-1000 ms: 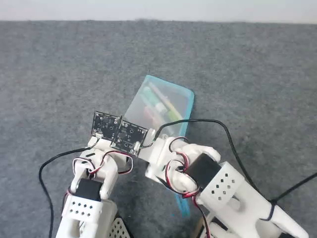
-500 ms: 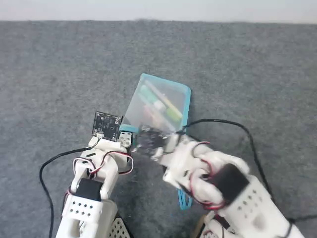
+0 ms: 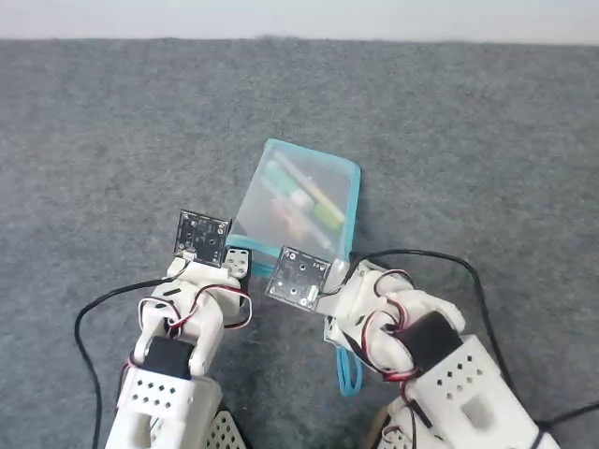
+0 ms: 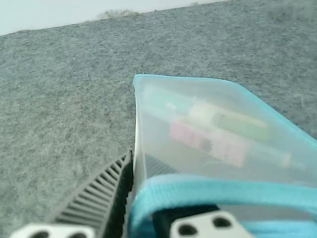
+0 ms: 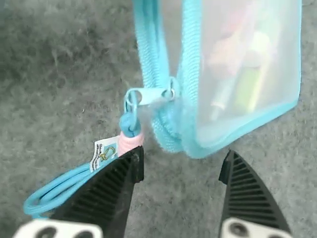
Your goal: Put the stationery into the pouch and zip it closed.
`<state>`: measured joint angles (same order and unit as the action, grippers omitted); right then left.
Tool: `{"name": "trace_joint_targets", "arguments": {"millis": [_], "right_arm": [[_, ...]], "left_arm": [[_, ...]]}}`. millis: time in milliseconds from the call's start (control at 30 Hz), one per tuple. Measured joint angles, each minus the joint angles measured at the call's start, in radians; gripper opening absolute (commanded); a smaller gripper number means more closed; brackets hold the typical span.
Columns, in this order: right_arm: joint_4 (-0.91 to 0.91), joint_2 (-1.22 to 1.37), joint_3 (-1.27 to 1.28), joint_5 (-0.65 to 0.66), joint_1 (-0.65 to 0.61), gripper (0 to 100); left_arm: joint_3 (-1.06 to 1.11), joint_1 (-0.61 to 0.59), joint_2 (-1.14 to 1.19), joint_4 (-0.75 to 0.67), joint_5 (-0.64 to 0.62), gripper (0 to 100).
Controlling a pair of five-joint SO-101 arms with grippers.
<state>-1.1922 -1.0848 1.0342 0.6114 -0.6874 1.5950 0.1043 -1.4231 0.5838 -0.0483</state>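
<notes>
As your right claw backs off, released, near the zip slider, your left claw stays clamped on the pouch: looks open.

Soft, even light, quite bright.
Around the pouch the carpet is evenly lit; a faint shadow lies under its edge.

A grey carpeted table bears the translucent blue-edged pouch and its cord loop.
</notes>
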Motion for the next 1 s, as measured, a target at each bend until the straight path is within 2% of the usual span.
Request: {"name": "trace_joint_targets", "arguments": {"millis": [300, 600, 767, 833, 967, 1000], "right_arm": [[0.172, 0.0, 0.083, 0.0, 0.0, 25.7], [0.226, 0.003, 0.083, 0.0, 0.0, 25.5], [0.311, 0.126, 0.08, 0.0, 0.012, 25.1], [0.322, 0.184, 0.049, -0.02, 0.035, 20.9], [0.328, 0.285, -0.057, -0.083, 0.094, 0.1], [0.331, 0.307, -0.083, -0.097, 0.104, 0.6]], "left_arm": [[0.0, 0.0, 0.0, 0.0, 0.0, 1], [0.0, -0.002, 0.0, 0.0, 0.0, 1], [0.0, -0.003, 0.0, 0.0, 0.0, 1], [0.0, -0.002, 0.0, 0.0, 0.0, 1], [0.0, 0.0, 0.0, 0.0, 0.0, 1], [0.0, 0.0, 0.0, 0.0, -0.002, 1]]}}
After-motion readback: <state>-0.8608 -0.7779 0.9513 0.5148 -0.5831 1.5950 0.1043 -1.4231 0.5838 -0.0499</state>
